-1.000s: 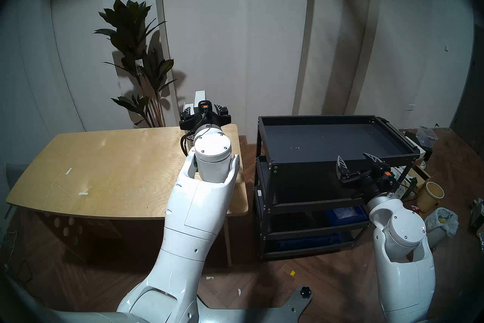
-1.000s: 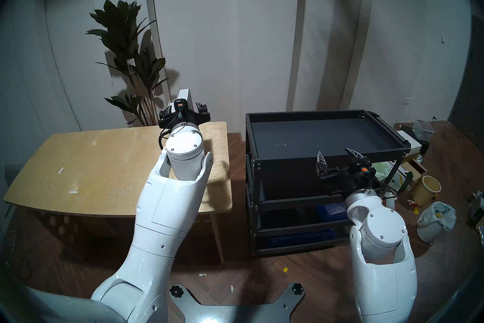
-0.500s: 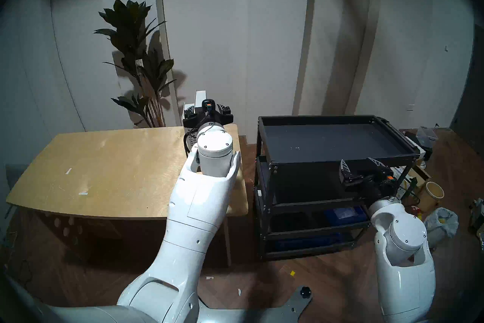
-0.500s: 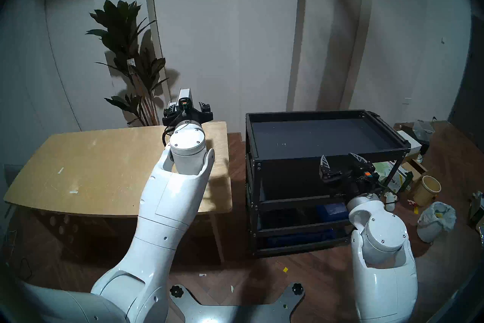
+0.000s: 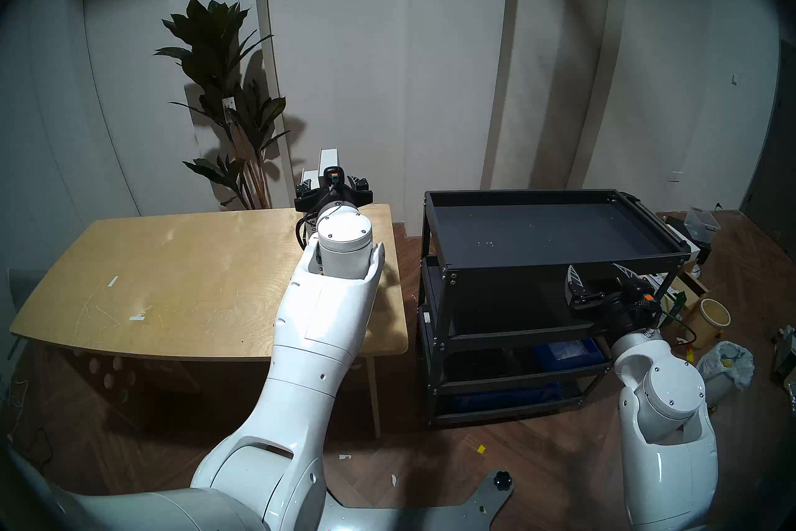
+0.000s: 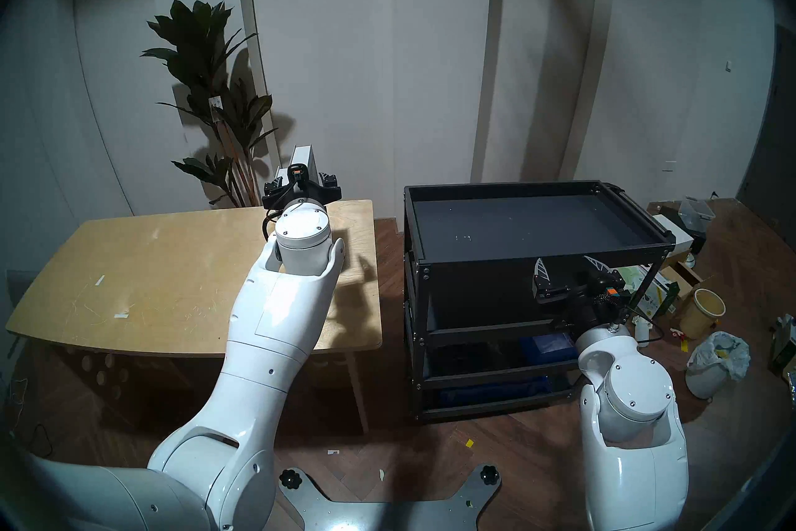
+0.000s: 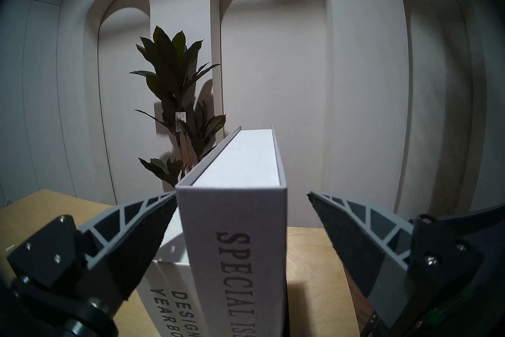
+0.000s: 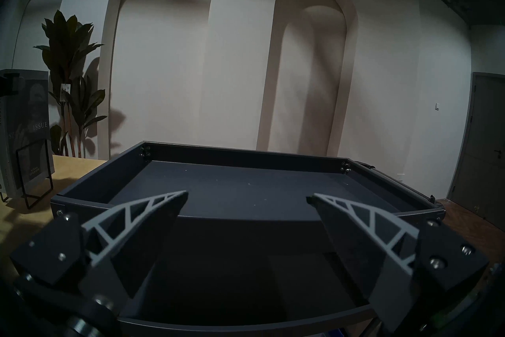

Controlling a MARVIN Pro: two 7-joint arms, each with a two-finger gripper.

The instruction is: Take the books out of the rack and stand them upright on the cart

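We are lining up the first pick: low in the left wrist view our left gripper (image 7: 241, 195) stands open astride the taller book (image 7: 237, 232). Next we close on its covers. Behind, both books sit in the rack (image 8: 34, 175) on the table (image 5: 181, 284); the cart (image 5: 560, 260) at frame right awaits them.

My two arms (image 5: 318, 345) are glossy white moulded shells with rounded joints and flat grey-white end caps dotted with small dark screws. Each wrist ends in a black block with silver screws, looped by a thin black cable and carrying a small orange-marked connector. My left gripper (image 7: 241, 198) and right gripper (image 8: 247, 195) have grey, truss-patterned fingers (image 8: 142, 214) faced with dark pads.
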